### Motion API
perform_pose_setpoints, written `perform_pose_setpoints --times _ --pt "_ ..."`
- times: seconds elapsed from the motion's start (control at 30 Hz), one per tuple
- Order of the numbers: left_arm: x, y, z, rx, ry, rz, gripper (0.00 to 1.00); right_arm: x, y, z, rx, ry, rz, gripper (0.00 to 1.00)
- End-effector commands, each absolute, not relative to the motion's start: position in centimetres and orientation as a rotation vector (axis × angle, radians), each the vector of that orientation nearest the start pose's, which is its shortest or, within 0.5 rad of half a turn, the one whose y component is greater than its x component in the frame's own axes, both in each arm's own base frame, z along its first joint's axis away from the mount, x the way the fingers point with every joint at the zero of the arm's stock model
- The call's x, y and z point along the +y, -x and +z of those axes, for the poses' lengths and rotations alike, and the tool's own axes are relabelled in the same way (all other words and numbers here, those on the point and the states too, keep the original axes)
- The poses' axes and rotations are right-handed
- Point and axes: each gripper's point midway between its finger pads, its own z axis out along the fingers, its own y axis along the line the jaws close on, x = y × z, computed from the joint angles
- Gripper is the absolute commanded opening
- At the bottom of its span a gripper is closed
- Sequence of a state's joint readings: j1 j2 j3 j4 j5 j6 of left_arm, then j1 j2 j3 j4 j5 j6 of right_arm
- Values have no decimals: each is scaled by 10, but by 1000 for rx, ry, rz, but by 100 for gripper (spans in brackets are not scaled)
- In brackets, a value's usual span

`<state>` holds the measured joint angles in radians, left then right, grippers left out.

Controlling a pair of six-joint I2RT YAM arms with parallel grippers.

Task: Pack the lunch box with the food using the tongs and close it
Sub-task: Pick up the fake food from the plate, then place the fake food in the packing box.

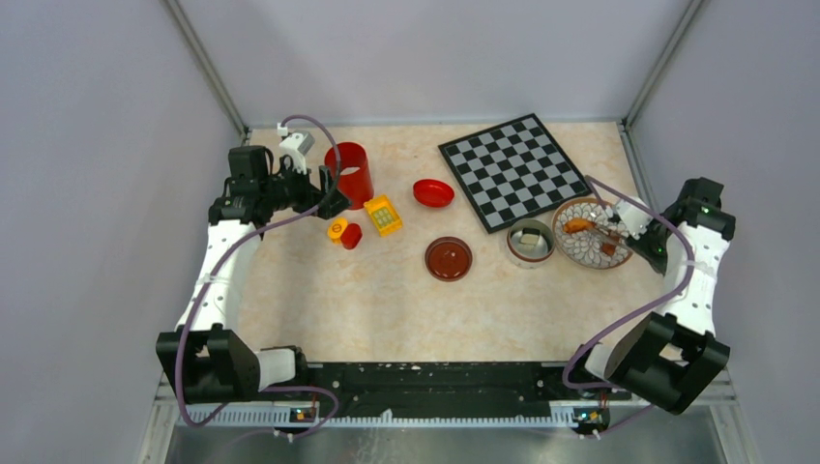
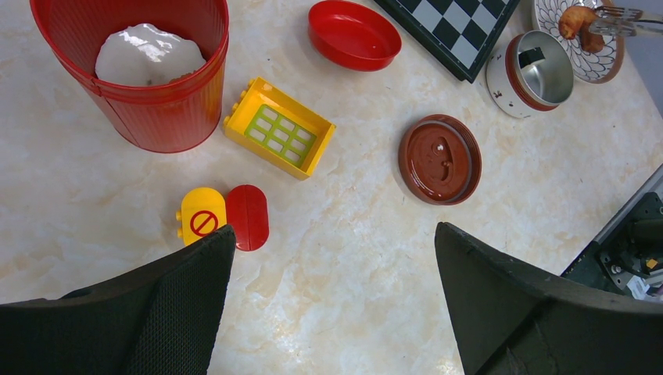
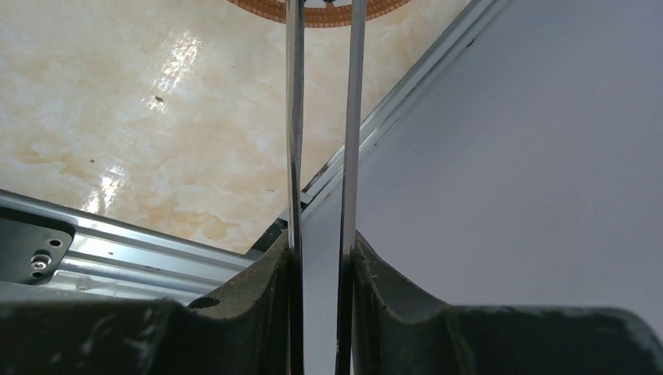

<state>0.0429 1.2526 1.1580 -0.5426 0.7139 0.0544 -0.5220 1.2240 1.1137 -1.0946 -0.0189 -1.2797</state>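
My right claw [image 3: 320,254] pinches the tongs [image 3: 294,117]; should they twist, the fried piece [image 1: 577,225] could drop short of the lunch box [image 2: 500,87].

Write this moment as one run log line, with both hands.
right hand: shut on tongs | tips: at fried piece on plate | left hand: open | lunch box: open, lid off

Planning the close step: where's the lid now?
Top view: the brown lid lies flat near the centre of the table, just left of the lunch box, on the near side of the red bowl.
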Motion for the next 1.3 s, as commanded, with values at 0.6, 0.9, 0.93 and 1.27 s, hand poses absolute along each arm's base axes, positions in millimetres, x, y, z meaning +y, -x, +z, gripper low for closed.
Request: perform_pose_setpoints --times 0.6,0.9,0.93,1.27 --pt "-101 -339 261 2035 -389 -735 99 -92 -287 276 2260 947 -405 0" --pt "-84 -345 263 2037 -293 -728 99 -7 -345 317 2073 1012 -370 0" --pt "-82 -345 263 2036 -283 -727 99 9 -354 322 2037 1034 -363 0" --pt "-57 -348 265 2028 -166 -720 99 119 -395 350 1832 1140 -429 0"
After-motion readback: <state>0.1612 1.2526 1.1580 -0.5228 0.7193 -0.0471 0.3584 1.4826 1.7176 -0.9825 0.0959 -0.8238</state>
